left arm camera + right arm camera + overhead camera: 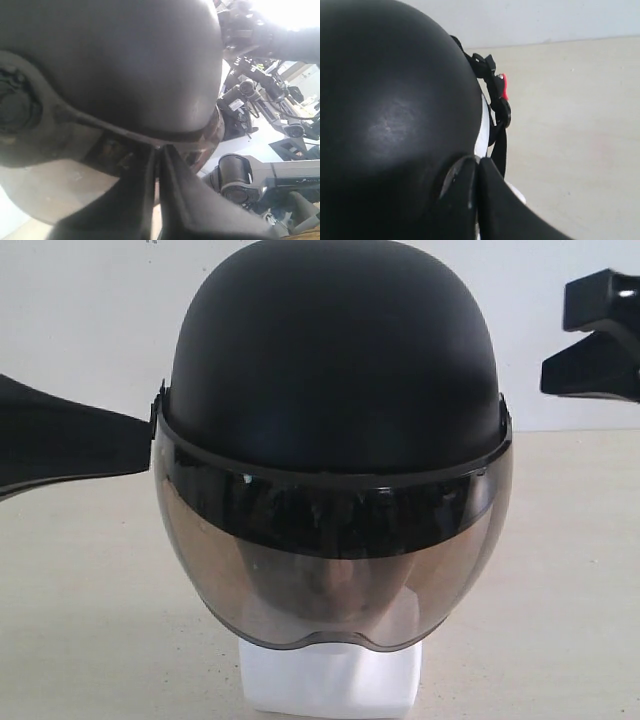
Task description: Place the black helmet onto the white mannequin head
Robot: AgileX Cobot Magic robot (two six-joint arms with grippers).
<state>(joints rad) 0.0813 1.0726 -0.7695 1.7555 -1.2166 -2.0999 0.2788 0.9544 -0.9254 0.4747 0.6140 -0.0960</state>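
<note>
1. The left gripper was closed, its two fingers pressed flat together with nothing between them.
2. Its tips met the lower rim of the black helmet, at the side by the visor hinge.
3. The right gripper was also closed and empty, with its fingers together.
4. Its tips lay to the right of the helmet's shell, with a clear gap between.
5. Just beyond those tips hung a black chin strap with a red buckle part.
6. Between the two grippers, the helmet sat upright on the white mannequin head.
7. The smoky visor covered the face, and the white neck base showed below it on the table.
</note>
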